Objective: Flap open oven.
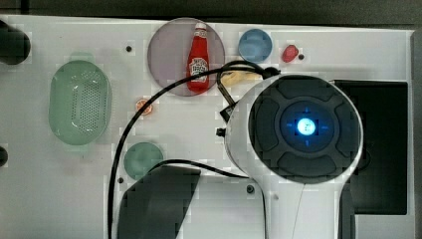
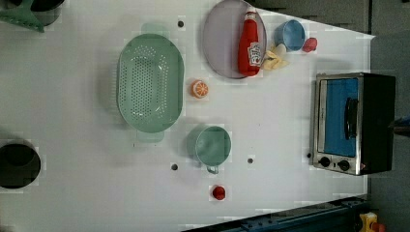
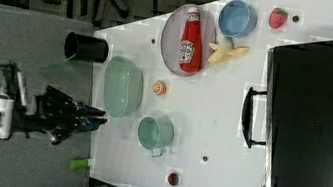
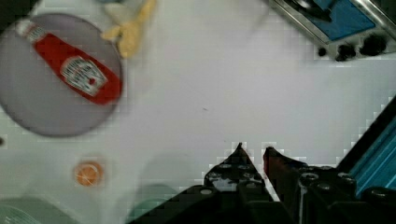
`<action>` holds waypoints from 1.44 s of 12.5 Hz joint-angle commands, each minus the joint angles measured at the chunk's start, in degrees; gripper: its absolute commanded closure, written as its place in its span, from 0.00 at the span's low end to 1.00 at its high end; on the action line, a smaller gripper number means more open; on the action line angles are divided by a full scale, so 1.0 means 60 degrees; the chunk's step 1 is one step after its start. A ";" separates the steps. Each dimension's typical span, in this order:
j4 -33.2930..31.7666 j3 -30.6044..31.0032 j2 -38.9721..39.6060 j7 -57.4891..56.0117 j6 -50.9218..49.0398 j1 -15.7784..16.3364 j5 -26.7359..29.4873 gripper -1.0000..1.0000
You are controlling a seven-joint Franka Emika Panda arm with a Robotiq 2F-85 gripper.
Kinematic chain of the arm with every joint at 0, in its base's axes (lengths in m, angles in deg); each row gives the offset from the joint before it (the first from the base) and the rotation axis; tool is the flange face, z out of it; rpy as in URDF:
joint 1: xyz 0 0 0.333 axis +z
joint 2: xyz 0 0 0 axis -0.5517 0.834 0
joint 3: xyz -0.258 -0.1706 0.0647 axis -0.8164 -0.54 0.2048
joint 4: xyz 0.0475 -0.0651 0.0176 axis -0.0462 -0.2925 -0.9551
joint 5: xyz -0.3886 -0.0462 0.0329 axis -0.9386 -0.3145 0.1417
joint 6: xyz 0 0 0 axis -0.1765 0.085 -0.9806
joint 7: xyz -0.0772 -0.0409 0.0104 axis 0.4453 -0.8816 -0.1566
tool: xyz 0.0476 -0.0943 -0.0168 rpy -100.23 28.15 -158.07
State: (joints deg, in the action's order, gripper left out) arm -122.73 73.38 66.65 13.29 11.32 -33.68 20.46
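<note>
In the top view the arm's round white housing, with a blue light at its centre, hangs over the table (image 1: 50,199) and covers part of the black oven (image 1: 383,149) at the top view's right edge. A ketchup bottle (image 1: 198,57) lies on a grey plate (image 1: 166,50), with a blue cup (image 1: 255,45) and a strawberry (image 1: 289,52) beside it, and a green colander (image 1: 79,102) sits toward the top view's left. In the left view the oven (image 2: 353,123) stands at the left view's right, its blue glass door shut against the silver frame, the black handle (image 2: 351,118) across the glass and the knobs (image 2: 333,163) below it. A green mug (image 2: 212,146), an orange slice (image 2: 199,89) and a banana (image 2: 274,57) lie well apart from it. In the right view the oven's black top (image 3: 321,123) takes up the right view's right side, its handle (image 3: 247,117) jutting toward the mug (image 3: 155,133), and the gripper (image 3: 100,116) sits by the table's edge at the right view's left, well away from the oven. In the wrist view the gripper (image 4: 252,151) hovers over bare table, its two fingertips (image 4: 239,150) drawn close together with a narrow gap and nothing between them; the oven's door and knobs (image 4: 357,46) lie far off from the tips.
</note>
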 commanded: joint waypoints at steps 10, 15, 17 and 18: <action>-0.1840 -0.2871 0.0408 -0.9898 0.2829 -0.0477 -0.0039 0.82; -0.2076 -0.3639 0.1759 -1.2072 0.4841 -0.0509 -0.0036 0.82; -0.2124 -0.3760 0.2309 -1.2073 0.5280 -0.0575 -0.0028 0.82; -0.2179 -0.3798 0.2536 -1.2072 0.5588 -0.0594 -0.0027 0.82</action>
State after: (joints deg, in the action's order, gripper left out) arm -135.71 50.59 82.91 -54.61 43.98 -37.54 19.78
